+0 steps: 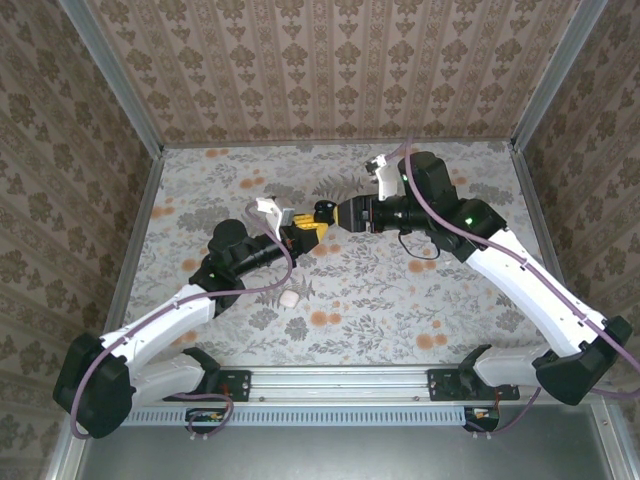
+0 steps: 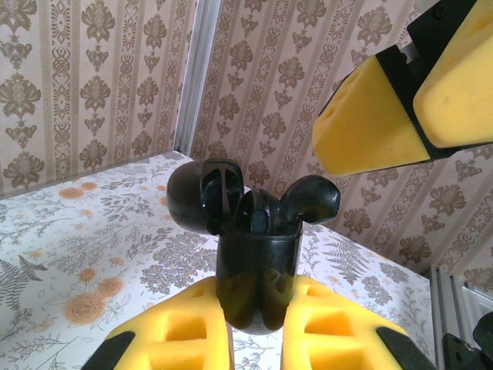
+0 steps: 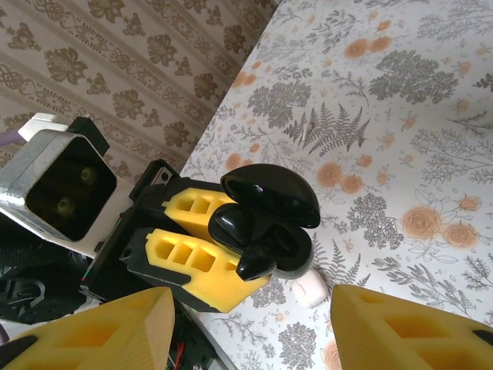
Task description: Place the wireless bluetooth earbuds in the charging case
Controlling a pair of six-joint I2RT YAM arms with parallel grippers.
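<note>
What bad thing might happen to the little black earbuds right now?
An earbud sticks up out of the charging case and looks unseated; it might drop onto the table. The right gripper stands open very close, so a nudge might twist the case in the left gripper, which pinches only its lower part.

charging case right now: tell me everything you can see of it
The charging case is a small glossy black shell, plastic by its look, lid flipped open. The left gripper holds it above the table, its body clamped between the yellow pads, mouth facing the right gripper, which is open and apart from it. Rounded black earbuds stick out of the opening; whether seated is unclear.
</note>
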